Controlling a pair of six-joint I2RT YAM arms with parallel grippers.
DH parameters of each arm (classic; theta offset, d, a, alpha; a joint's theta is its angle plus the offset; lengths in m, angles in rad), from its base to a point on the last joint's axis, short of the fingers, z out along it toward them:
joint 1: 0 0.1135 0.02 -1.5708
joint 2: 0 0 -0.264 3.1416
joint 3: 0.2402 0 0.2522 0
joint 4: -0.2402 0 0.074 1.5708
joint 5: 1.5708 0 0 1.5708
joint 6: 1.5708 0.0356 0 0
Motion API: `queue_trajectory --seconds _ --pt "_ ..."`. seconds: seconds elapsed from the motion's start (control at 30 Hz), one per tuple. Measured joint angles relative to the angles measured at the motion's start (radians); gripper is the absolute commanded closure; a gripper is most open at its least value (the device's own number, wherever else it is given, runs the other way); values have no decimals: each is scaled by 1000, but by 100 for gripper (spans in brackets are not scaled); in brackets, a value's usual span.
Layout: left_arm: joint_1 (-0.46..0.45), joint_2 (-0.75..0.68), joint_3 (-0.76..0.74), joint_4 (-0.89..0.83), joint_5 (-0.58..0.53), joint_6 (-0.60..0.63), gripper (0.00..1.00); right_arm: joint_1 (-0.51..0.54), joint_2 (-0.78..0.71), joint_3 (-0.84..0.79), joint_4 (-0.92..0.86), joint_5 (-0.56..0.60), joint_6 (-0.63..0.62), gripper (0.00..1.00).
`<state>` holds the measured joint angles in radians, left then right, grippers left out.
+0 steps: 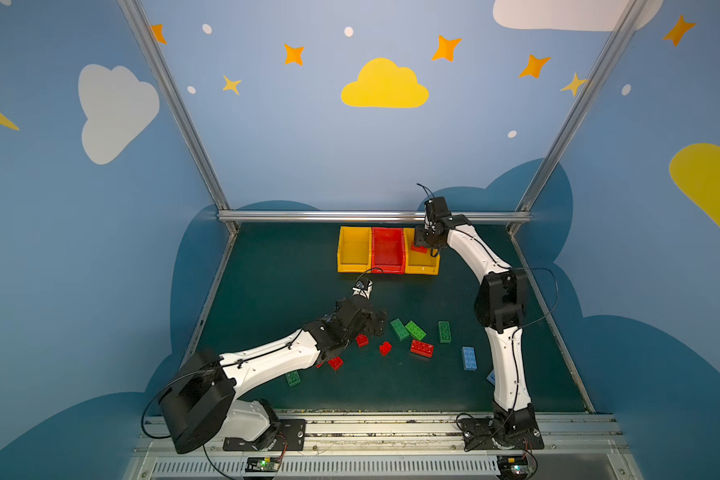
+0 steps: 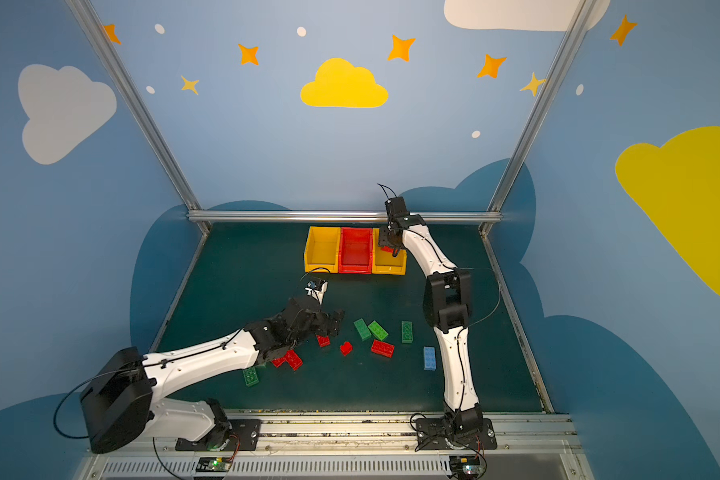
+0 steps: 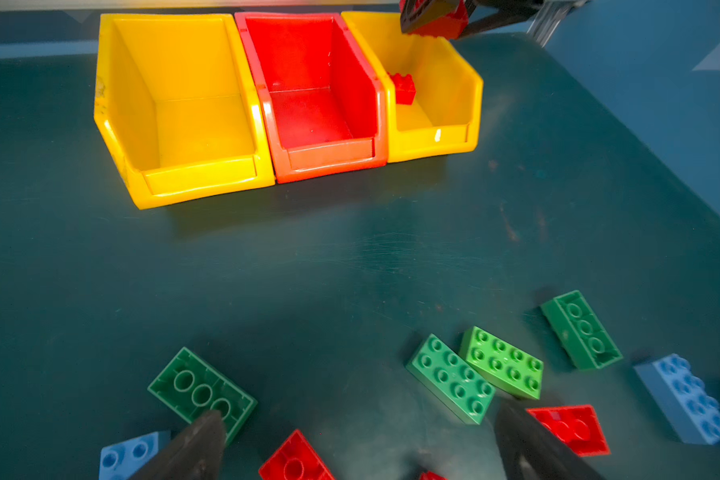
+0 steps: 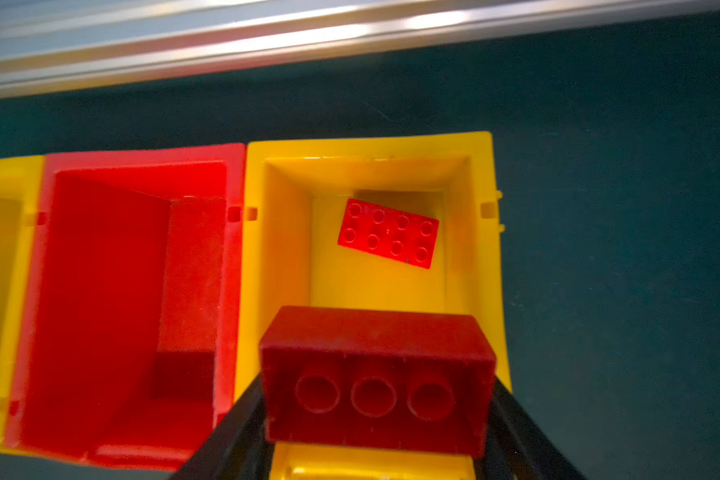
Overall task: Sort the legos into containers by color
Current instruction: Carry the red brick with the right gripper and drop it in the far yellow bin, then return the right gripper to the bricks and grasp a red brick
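Right tool (image 4: pixel 377 386) holds a red brick (image 4: pixel 375 345) over the right yellow bin (image 4: pixel 481 291)
Its jaws grip the brick by its ends, hollow underside toward the wrist, above a second red brick (image 4: pixel 388 233) lying inside, so reds seem to collect here while the red bin (image 4: pixel 100 291) alongside sits bare; the left tool (image 3: pixel 360 411) gapes wide, low over loose green, red and blue bricks (image 3: pixel 449 378) on the desk (image 3: pixel 350 257), likely lining up its next pick

the dark teal tabletop (image 1: pixel 292 270) carries a yellow bin (image 1: pixel 353 266), a red bin (image 1: pixel 387 268) and a second yellow bin (image 1: pixel 422 269) side by side at its far edge, with green bricks (image 1: pixel 415 330), red bricks (image 1: pixel 422 348) and light blue bricks (image 1: pixel 469 358) scattered nearer the front.
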<state>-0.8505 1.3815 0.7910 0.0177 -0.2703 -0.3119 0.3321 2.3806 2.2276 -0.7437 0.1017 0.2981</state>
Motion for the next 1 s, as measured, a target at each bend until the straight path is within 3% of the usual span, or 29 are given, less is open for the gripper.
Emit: queue_trajectory --seconds 0.1,0.17,0.27,0.43,0.6,0.77,1.0 --pt "22 4 -2 -10 8 -2 0 -8 47 26 -17 -7 -3 44" --pt "34 -3 -4 -12 11 -3 0 -9 56 28 -24 -17 -1 25" --pt "43 -27 -13 -22 11 -9 0 -15 56 32 -29 -39 -13 14" --pt "45 -106 -60 -32 6 -27 0 -16 35 13 -27 -69 -18 12" --pt "45 -234 -147 -55 11 -50 0 -4 -108 -139 -22 -80 -16 12" --pt "45 -438 -267 -86 35 -91 0 51 -387 -417 11 -77 -7 13" --pt "38 -719 -420 -149 64 -173 0 256 -715 -891 58 13 94 12"
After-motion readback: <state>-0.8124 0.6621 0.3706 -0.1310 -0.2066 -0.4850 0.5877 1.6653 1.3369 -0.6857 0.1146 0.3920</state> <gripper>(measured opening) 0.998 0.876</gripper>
